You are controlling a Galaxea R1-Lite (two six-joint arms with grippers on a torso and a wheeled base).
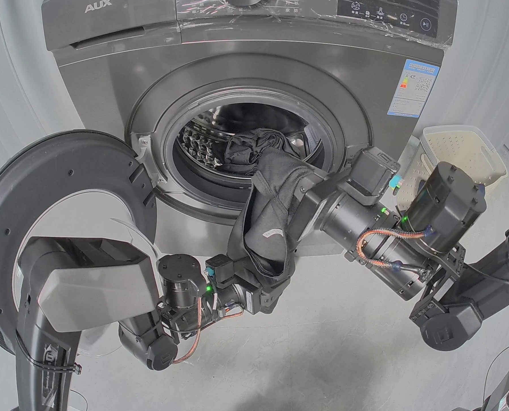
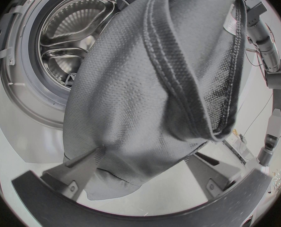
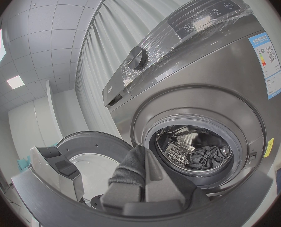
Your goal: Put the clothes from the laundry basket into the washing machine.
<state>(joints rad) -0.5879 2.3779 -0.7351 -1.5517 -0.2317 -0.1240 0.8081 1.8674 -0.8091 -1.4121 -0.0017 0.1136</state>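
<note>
The right gripper (image 3: 145, 177), at centre frame in the head view, was pinched tight on the top of a dark garment (image 1: 268, 218), which hung before the mouth of the washing machine (image 1: 334, 81). Lower centre, the left gripper (image 2: 145, 153) stood spread, the cloth's bottom sagging between its fingers. More dark clothes (image 1: 248, 146) lay in the drum, and the laundry basket (image 1: 465, 149) sat at right.

One grey steel washing machine (image 1: 300, 75). Two garments: dark crumpled garment (image 1: 248, 149) inside, dark grey knit garment (image 1: 271, 218) at its six o'clock. One cream perforated plastic laundry basket (image 1: 462, 146).
</note>
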